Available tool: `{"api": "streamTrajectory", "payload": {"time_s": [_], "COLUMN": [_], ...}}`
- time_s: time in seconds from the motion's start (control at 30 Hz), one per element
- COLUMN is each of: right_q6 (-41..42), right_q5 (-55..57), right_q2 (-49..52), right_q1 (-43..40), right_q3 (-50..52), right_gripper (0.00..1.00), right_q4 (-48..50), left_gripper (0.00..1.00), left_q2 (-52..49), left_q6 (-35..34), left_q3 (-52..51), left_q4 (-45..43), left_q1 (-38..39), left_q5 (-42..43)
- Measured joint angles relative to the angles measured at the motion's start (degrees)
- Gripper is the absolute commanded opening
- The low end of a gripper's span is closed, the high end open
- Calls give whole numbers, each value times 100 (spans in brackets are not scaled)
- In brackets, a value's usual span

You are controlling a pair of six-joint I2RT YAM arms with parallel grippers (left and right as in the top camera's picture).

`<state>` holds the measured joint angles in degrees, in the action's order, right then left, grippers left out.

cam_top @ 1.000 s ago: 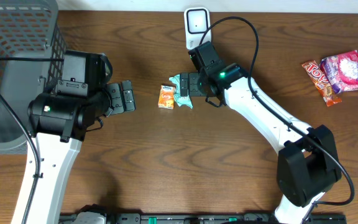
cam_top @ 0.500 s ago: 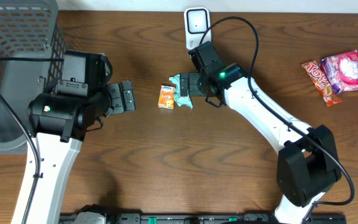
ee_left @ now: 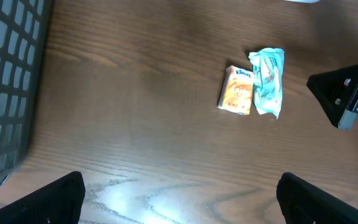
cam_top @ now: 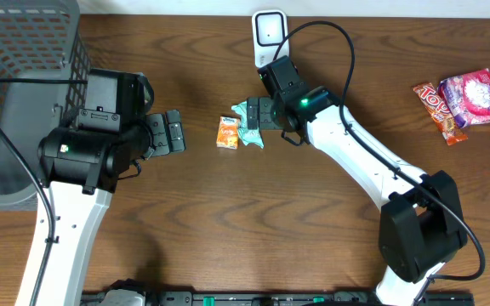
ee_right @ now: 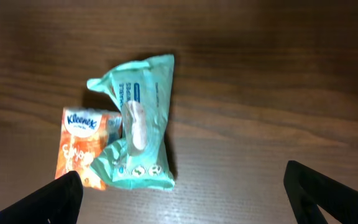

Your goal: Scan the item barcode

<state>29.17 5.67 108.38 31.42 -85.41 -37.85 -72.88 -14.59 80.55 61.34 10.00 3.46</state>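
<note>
Both spread wide, empty: left hand [cam_top: 173,133], right hand [cam_top: 260,113] | teal wipes pack [ee_right: 138,124] crumpled on counter [cam_top: 313,238], under right hand, touching orange tissue pack [ee_right: 82,146], near scanner [cam_top: 269,34] | step, likely: grasp wipes | advice: straddle narrow width, avoid tissue pack, leave barcode side uncovered

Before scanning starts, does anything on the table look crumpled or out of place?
The teal wipes pack is crumpled and twisted, and one corner lies over the orange Kleenex pack beside it. Nothing else stands out.
</note>
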Motion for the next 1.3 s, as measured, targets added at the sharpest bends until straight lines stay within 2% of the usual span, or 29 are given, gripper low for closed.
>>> {"api": "streamTrajectory", "payload": {"time_s": [0.23,0.5,0.8,0.9,0.93,1.13,1.3], "right_q6": [0,35,-17,-114,-133,-175,-227], "right_q5": [59,59,-332,-599,-643,-769,-752], "right_q2": [0,46,990,1307,1360,1386,1386], "right_q1": [0,2,17,79,105,140,140], "right_q3": [0,0,4,11,13,15,15], "right_gripper": [99,91,89,86,84,59,46], "right_q4": [184,387,778,844,833,789,581], "left_gripper": [98,98,98,98,98,98,98], "left_q2": [0,0,0,0,0,0,0], "left_q6": [2,2,0,0,0,2,0], "left_q3": [0,0,0,0,0,0,0], "left_q4": [0,2,2,0,0,0,0], "left_q1": [0,0,0,0,0,0,0], "left_q5": [-2,0,0,-2,0,-2,0]}}
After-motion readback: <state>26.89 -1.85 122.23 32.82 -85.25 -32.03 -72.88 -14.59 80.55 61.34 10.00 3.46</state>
